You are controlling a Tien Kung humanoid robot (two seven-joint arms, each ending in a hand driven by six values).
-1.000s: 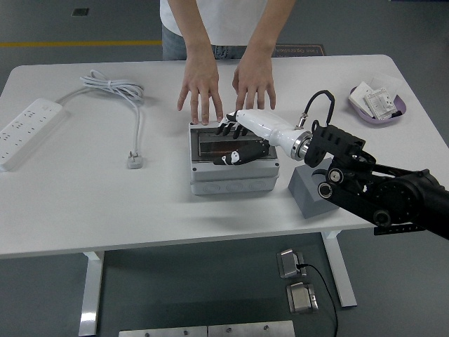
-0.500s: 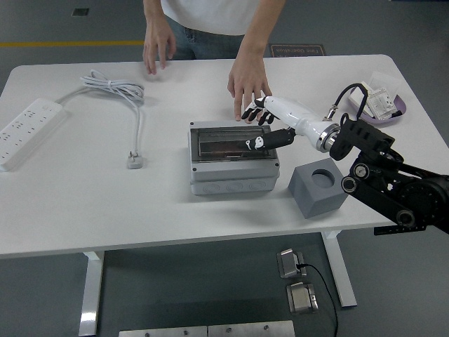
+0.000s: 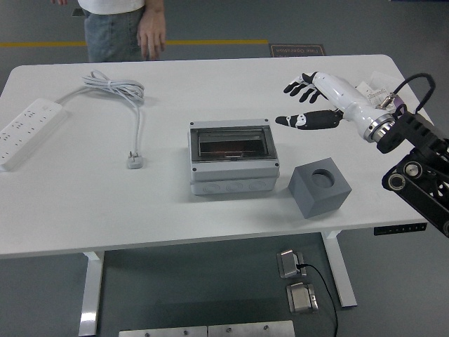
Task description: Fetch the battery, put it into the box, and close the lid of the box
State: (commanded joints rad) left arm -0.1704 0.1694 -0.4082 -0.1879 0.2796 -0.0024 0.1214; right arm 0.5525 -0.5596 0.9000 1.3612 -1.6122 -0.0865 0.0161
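A: Since the earlier frames we have drawn the right hand (image 3: 303,104) off the grey rectangular plastic junction box (image 3: 231,156). It now hangs over bare white table (image 3: 175,210), up and to the right of the box, fingers spread and holding nothing. The person (image 3: 123,28) has stepped back to the far left corner, both hands off the table.

B: Where is the battery?

A: We cannot see it. The smoked transparent lid (image 3: 232,144) lies flat on the box, so we judge the battery is inside and the closing step done or nearly so.

B: How do we expect the box to handle?

A: We judge it rigid, hard-shelled and moderately heavy. The lid is smooth and likely slippery. Press on its front edge rather than its centre to confirm latching.

B: Other objects?

A: The grey cube block with a round recess (image 3: 320,189) stands just right of the box, apart from it. The white power strip (image 3: 28,131) with its coiled cable (image 3: 116,89) lies far left. The left hand is out of view.
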